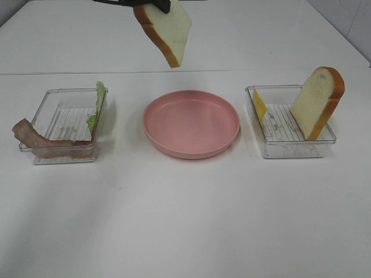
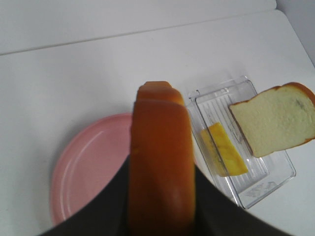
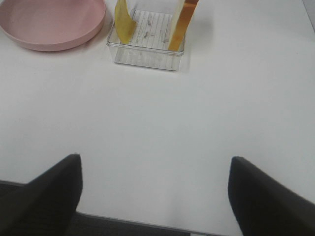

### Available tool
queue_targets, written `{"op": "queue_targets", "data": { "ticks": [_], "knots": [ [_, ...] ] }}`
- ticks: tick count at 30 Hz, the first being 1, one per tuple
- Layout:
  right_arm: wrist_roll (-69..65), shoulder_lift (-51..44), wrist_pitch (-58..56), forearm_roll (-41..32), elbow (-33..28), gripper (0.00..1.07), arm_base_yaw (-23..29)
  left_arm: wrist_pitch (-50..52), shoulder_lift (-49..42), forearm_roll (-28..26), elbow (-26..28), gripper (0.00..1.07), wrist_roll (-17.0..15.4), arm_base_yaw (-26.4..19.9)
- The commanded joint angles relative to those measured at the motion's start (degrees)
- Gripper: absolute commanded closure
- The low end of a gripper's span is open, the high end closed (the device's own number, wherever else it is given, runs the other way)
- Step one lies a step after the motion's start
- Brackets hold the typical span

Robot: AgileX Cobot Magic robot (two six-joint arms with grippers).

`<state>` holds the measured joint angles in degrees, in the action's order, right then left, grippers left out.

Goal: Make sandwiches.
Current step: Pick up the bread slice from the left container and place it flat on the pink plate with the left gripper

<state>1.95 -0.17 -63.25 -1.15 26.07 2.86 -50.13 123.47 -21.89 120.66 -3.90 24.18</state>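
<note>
Left arm holding a bread slice high over the plate

The left gripper (image 1: 152, 4) is clamping a bread slice (image 1: 165, 29) by its crust, dangling it tilted above the far side of the pink plate (image 1: 191, 124). The right gripper (image 3: 155, 191) is idling with jaws apart on the near side. If released this high and tilted, the slice risks landing edge-on and tumbling off.

A white tabletop (image 1: 185, 231) is filling the view under soft light. Pale tiles (image 1: 355, 23) are showing beyond its far corner.
</note>
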Motion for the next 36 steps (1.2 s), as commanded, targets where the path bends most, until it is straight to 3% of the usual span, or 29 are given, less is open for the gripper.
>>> {"op": "queue_targets", "data": {
  "ticks": [1, 15, 23, 36],
  "knots": [
    [0.52, -2.06, 0.11, -0.34, -0.11, 0.27, -0.23, 1.89, 2.52, -2.29, 0.17, 1.07, -0.29, 2.06],
    [0.52, -2.06, 0.11, -0.34, -0.11, 0.27, -0.23, 2.29, 12.38, -13.46, 0.17, 1.07, -0.80, 3.55],
    [0.52, -2.06, 0.11, -0.34, -0.11, 0.27, -0.23, 1.32, 16.10, -12.61, 0.17, 1.07, -3.15, 3.55],
    [0.52, -2.06, 0.11, -0.34, -0.11, 0.27, -0.23, 1.72, 19.48, -11.86, 0.17, 1.03, -3.38, 3.55]
  ]
}}
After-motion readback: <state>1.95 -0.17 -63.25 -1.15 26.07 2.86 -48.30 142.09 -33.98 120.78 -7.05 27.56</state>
